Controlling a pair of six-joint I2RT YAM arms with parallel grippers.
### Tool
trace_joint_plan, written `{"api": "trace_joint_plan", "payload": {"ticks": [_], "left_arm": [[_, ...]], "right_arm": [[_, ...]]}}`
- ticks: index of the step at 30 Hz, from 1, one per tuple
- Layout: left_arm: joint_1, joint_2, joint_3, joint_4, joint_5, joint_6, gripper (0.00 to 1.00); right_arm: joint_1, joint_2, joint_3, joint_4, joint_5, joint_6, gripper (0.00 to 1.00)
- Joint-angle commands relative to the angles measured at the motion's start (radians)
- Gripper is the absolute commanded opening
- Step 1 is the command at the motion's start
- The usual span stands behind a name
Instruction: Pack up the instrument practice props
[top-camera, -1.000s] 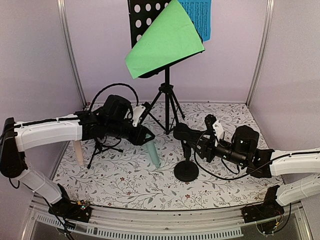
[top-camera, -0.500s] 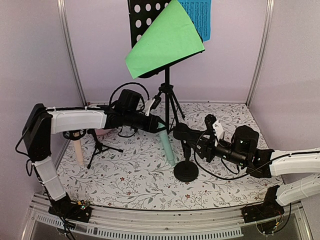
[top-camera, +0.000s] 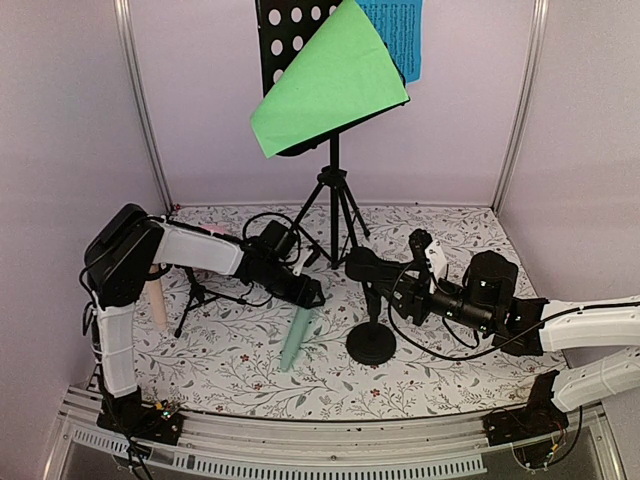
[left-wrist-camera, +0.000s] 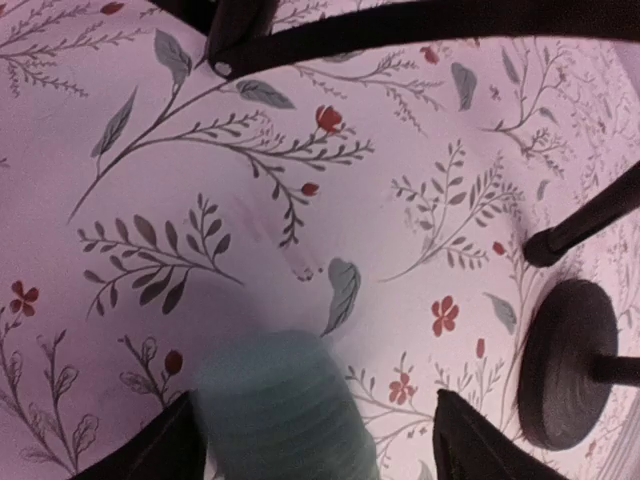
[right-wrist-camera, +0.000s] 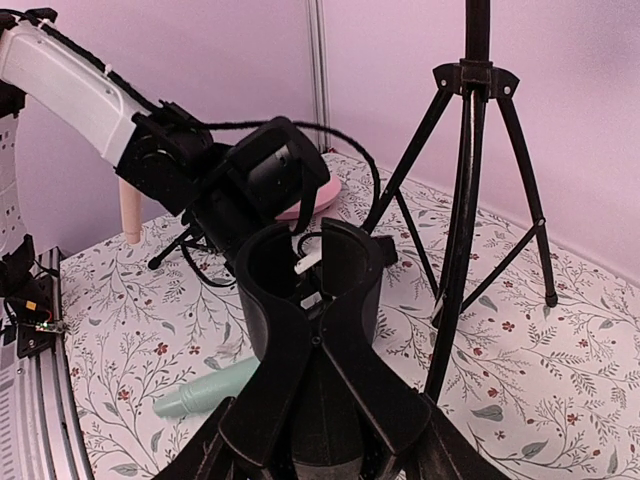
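Floral-print tabletop (top-camera: 450, 372) ringed by lilac walls. Holds, at far centre, one black perforated music rack (top-camera: 285, 40) on tripod legs, with one green sheet (top-camera: 330, 85) and one blue sheet (top-camera: 400, 35) on it.

Counts two microphones: one mint microphone (top-camera: 296, 340) flat on the table near centre, and one beige microphone (top-camera: 157, 300) upright at the left edge. Counts also one small black tripod (top-camera: 205, 295) just beside the beige one, and one black stand with a round base (top-camera: 372, 345) right of centre.

Places the left gripper (top-camera: 310, 294) directly over the far end of the mint microphone, jaws spread wide and clasping nothing. Shows, from the left wrist, the mint barrel blurred between the fingers (left-wrist-camera: 150, 450), with a clear gap on one side.

Puts the right gripper (top-camera: 375, 272) closed around the upper clip of the black stand, with the base seemingly resting on the table.

Hinges on this: lies just near of and below the left fingertips, long axis running near-left to far-right, far end towards the gripper. Favours the left arm, being much closer and free. Calls, for a pickup, for jaws set across that axis and a short drop.
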Motion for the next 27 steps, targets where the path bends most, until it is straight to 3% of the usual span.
{"api": "trace_joint_plan", "payload": {"ticks": [1,4,14,21,27], "left_arm": [[-0.003,-0.001,-0.048,-0.155,-0.067,0.047,0.83],[-0.003,-0.046,-0.074,-0.132,-0.068,0.038,0.87],[-0.019,-0.203,-0.137,-0.085,-0.083,0.042,0.88],[-0.07,-0.367,-0.215,-0.024,-0.253,0.078,0.92],[-0.149,-0.527,-0.28,0.011,-0.446,0.117,0.92]], "right_arm": [[-0.002,-0.011,-0.002,-0.053,-0.025,0.023,0.15],[-0.003,-0.008,0.001,-0.054,-0.025,0.023,0.15],[-0.002,-0.001,0.005,-0.058,-0.025,0.019,0.15],[-0.002,-0.009,0.004,-0.061,-0.021,0.014,0.15],[-0.003,-0.039,0.008,-0.071,-0.051,-0.009,0.06]]}}
